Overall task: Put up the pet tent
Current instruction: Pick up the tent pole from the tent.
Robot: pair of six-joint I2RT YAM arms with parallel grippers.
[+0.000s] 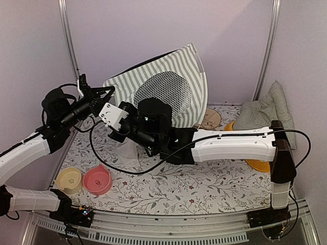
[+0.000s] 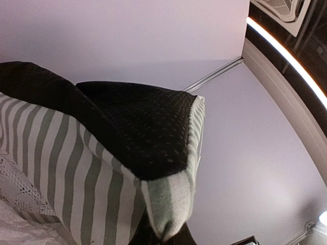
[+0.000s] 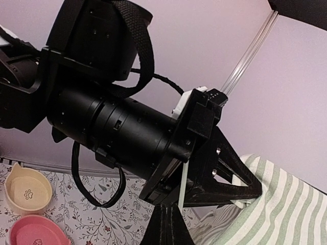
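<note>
**Tent corner pinched, both pincers clenched**

My left pincer [image 3: 244, 196] is clenched on a corner of the green-and-white striped fabric pet tent [image 1: 163, 92], which rises tilted beyond its tip. My right pincer [image 3: 166, 217] is clenched just beneath. Whether it caught the thin pale rod [image 3: 182, 184] I cannot tell. If it missed, pulling could buckle the tent, or tug the corner free.

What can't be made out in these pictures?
- Top view: the pet tent's lower part, behind the right arm.
- Top view: an orange dish, mostly under that arm.
- Left wrist view: the left gripper's fingers, covered by tent fabric and cut by the bottom edge.
- Right wrist view: whether the shut right gripper pinches anything; the bottom edge cuts it off.
</note>
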